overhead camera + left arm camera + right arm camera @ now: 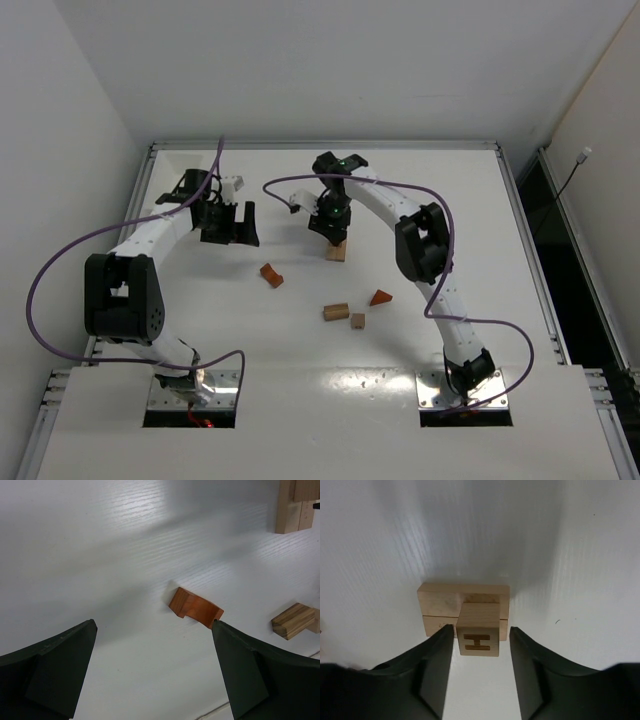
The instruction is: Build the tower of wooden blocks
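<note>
We count two arms, two tools and one worktop (pixel 480 200), white.

The wood block tower (pixel 336 250) stands around mid-worktop, a bit toward the far side, right under the right tool (pixel 481 630). From the right wrist view it has a pale tan base (pixel 440 602) flat on the worktop and one pale cube (pixel 479 625) on top, with a brown "H" on its near face. A seam runs across the base. It looks like more than one piece, but we cannot tell how many.

The right tool's two fingers (pixel 432 675) flank the H cube, one on each side. A thin gap shows on the left and a wider one on the right, so the jaws are apart and not clamped on the cube.

The left tool (pixel 154 625) hovers left of the tower over bare worktop. Its jaws are spread wide with nothing between them.

We count four loose blocks, all lying on the worktop nearer the arm bases than the tower:
- One reddish-brown arch block (pixel 195 609), near-left of the tower. In the left wrist view it sits beyond the right fingertip.
- One reddish-brown wedge (pixel 380 297), triangular, near-right of the tower.
- One pale tan rectangle (pixel 336 312), nearer than the wedge.
- One small tan cube (pixel 357 321), just beside the rectangle on its right. We cannot tell if they touch.

That makes two reddish-brown and two tan loose blocks.
</note>
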Robot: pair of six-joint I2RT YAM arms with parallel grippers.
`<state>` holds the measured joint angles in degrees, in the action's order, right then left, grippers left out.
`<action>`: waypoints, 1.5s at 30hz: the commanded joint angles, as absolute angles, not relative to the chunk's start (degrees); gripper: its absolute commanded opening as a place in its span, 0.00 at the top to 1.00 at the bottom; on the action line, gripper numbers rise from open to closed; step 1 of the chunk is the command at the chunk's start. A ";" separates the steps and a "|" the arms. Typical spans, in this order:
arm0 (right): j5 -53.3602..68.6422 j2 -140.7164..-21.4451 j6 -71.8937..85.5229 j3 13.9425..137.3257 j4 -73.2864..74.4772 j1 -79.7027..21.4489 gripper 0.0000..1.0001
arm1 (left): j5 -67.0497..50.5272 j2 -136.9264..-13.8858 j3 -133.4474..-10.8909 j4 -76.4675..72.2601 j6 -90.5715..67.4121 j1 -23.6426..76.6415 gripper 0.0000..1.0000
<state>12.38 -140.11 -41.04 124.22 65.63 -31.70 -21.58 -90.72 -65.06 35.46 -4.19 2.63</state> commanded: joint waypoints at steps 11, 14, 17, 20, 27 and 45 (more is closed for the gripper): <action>17.92 -130.62 -39.02 125.86 64.78 -29.88 0.36 | -23.03 -89.47 -65.57 34.19 -4.66 1.93 0.01; 24.14 -121.32 -37.71 120.87 63.73 -27.96 0.36 | -21.63 -88.95 -65.57 34.19 -4.66 1.93 0.01; 28.98 -108.69 -38.31 109.10 61.61 -25.06 0.42 | -19.78 -88.95 -65.57 34.19 -5.19 1.93 0.01; 30.32 -99.95 -43.67 97.41 66.52 -24.52 0.42 | -18.29 -88.42 -65.57 34.19 -5.79 1.93 0.01; 33.66 -80.97 -28.35 55.22 50.04 -27.59 0.43 | -14.60 -88.95 -65.65 33.57 -7.03 1.93 0.01; 14.15 -80.78 -27.86 54.93 41.57 -39.98 0.45 | -13.36 -90.00 -66.18 33.57 -6.50 1.93 0.01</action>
